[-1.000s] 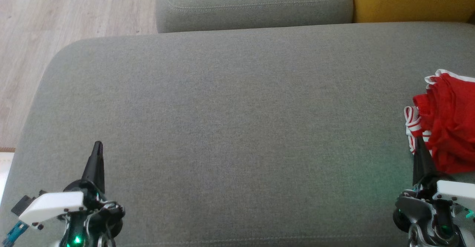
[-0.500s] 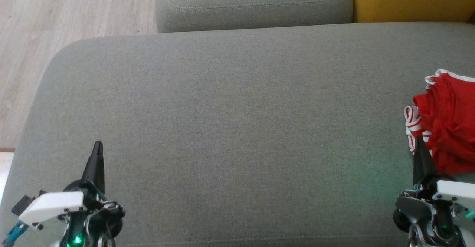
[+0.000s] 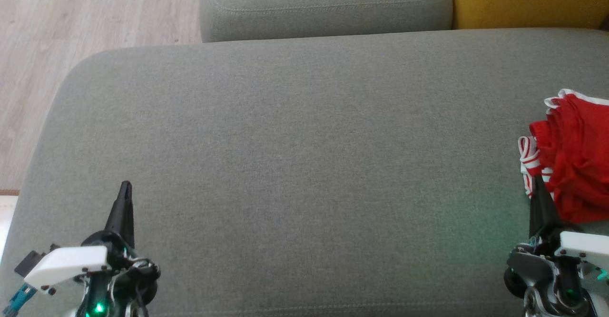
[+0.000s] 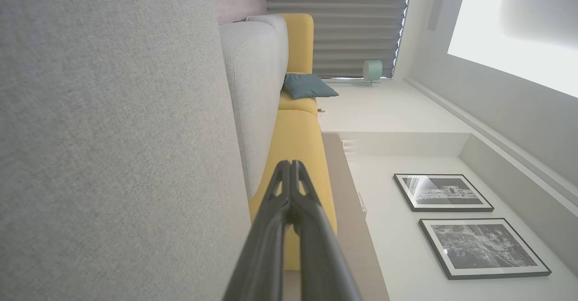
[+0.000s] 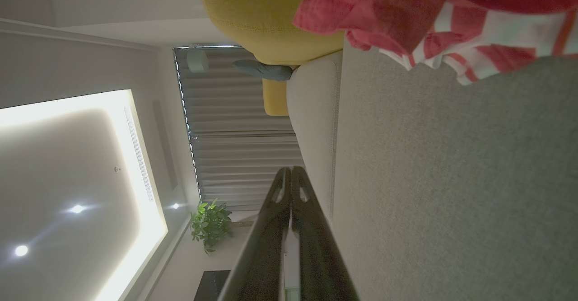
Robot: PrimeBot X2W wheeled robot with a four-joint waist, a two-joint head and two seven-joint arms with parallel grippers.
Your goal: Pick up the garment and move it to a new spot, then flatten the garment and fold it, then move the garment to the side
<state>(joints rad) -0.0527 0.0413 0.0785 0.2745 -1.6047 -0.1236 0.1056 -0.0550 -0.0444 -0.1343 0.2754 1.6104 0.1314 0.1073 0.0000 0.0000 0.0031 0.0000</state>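
Pale wood floor (image 3: 71, 22) at the far left, past the rounded corner of the grey fabric sofa seat (image 3: 304, 155). Left tool (image 3: 125, 184) at the lower left of the head view, over the seat's near left part, clenched, both dark fingers pressed tip to tip, grasping nothing. From its own wrist: fingers closed to a point, seat fabric along one side, a teal pillow (image 4: 309, 87) on yellow upholstery farther off, two framed pictures (image 4: 445, 192) on a white wall. Plain grey weave across the middle of the seat. Grey back cushion (image 3: 323, 7) along the top, yellow cushion (image 3: 523, 0) just beside it at the upper right. Right tool (image 3: 539, 180) at the lower right, likewise clenched with nothing between the fingers, tip near the closest edge of the garment (image 3: 578, 164). Red cloth with red-and-white striped trim, crumpled in a heap on the seat's right end, partly cut off by the frame edge. From the right wrist: a red and striped bunch at the top, ahead of the closed fingers and apart from them, with a leafy plant (image 5: 210, 224) and a grey blind (image 5: 244, 156) behind.
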